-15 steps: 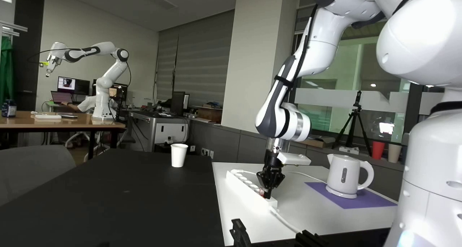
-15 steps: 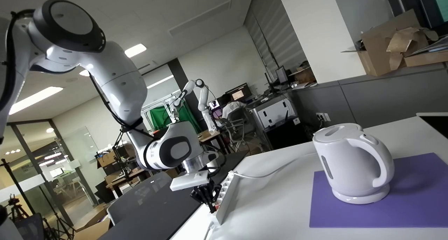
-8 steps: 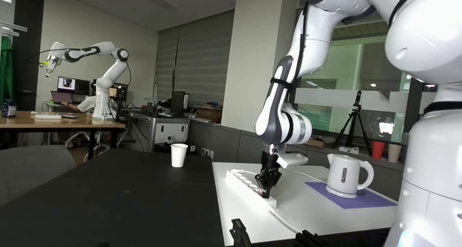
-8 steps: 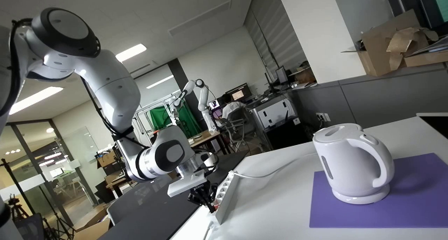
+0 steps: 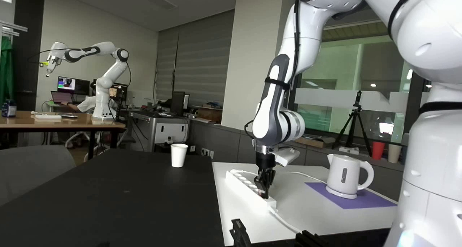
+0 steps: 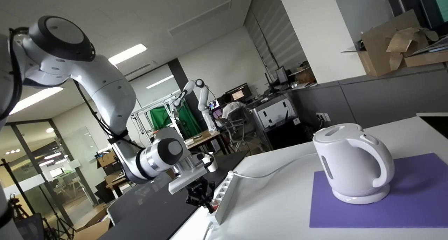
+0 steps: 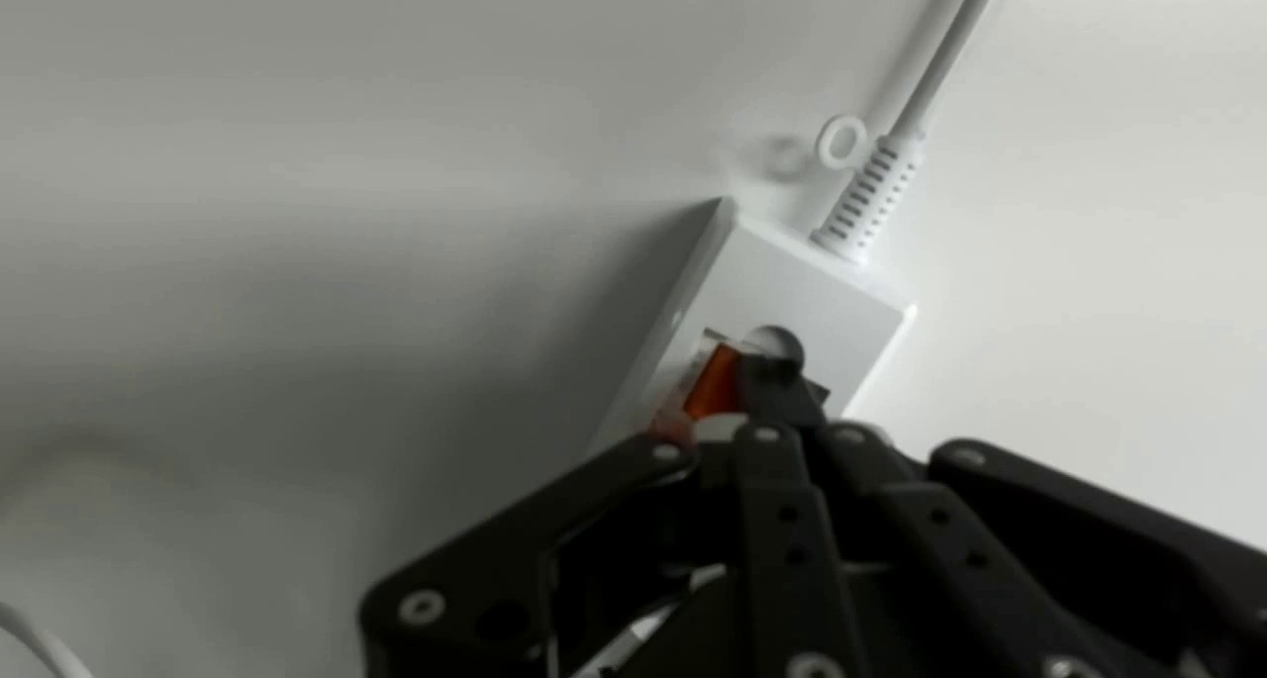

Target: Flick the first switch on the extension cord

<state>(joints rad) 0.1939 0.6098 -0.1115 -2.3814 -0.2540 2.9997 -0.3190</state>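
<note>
Jaws pinched together, empty, the Robotiq gripper (image 7: pixel 778 389) is standing at the orange rocker switch (image 7: pixel 715 385) of the power strip (image 5: pixel 245 190), lying near the white tabletop (image 5: pixel 310 211) edge bordering the black table (image 5: pixel 126 207). Off-centre pressure would be risking a skid off the rocker; sideways force, a sliding strip.

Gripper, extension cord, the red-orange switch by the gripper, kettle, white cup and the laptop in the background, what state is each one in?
Gripper: shut.
Extension cord: lying face up, cable attached at one end.
Red-orange switch: partly hidden by the gripper; on or off can't be told.
Kettle: upright, lid down; on or off can't be told.
White cup: upright, contents hidden.
Laptop: open.
</note>
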